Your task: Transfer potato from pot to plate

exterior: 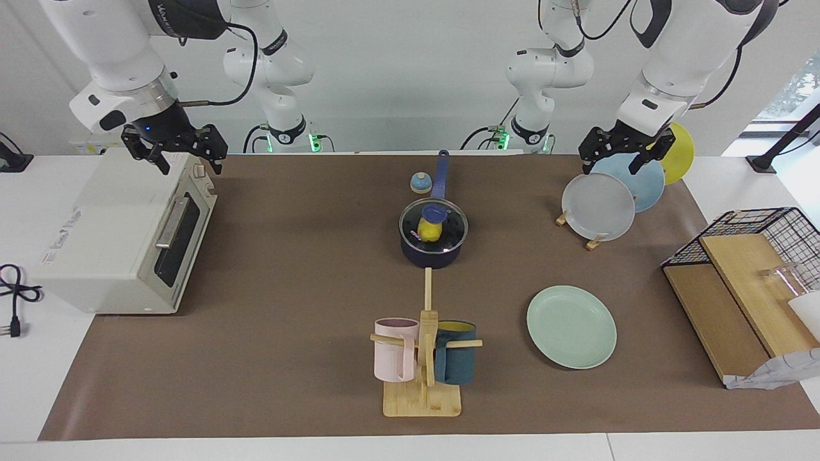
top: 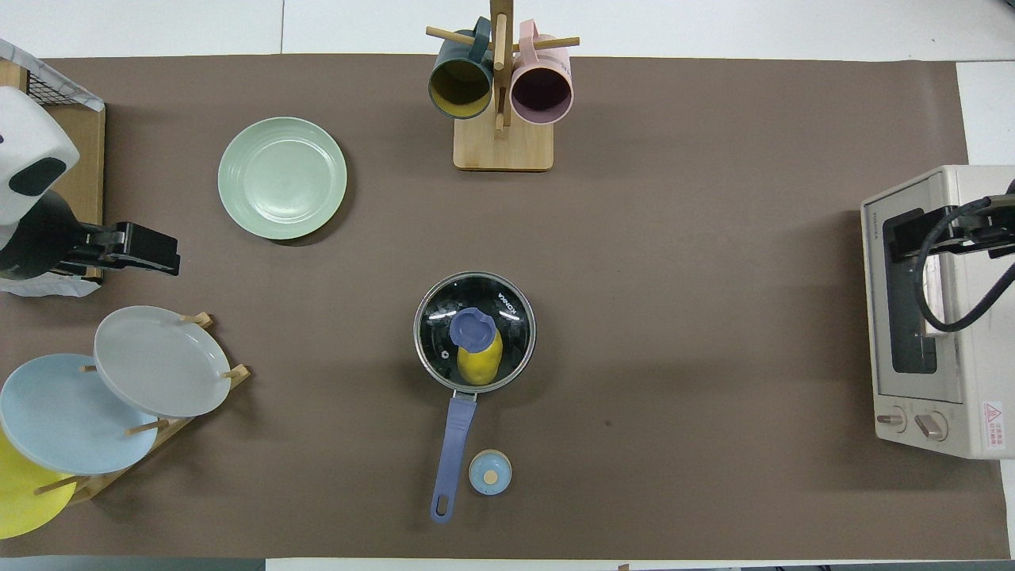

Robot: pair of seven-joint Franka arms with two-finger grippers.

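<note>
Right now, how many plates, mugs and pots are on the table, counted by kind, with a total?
Plates: 4 – pale mint-green round plate, grey plate, light-blue plate, yellow plate
Mugs: 2 – pink mug, dark teal mug
Pots: 1 – navy-blue saucepan, glass lid on
Total: 7

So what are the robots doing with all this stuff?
Nothing is being held right now. The yellow potato sits inside the blue pot in the middle of the table, under a glass lid. The green plate is bare. The left claw hangs beside the plate rack, and the right claw hangs over the toaster oven. The lid has to come off first.
</note>
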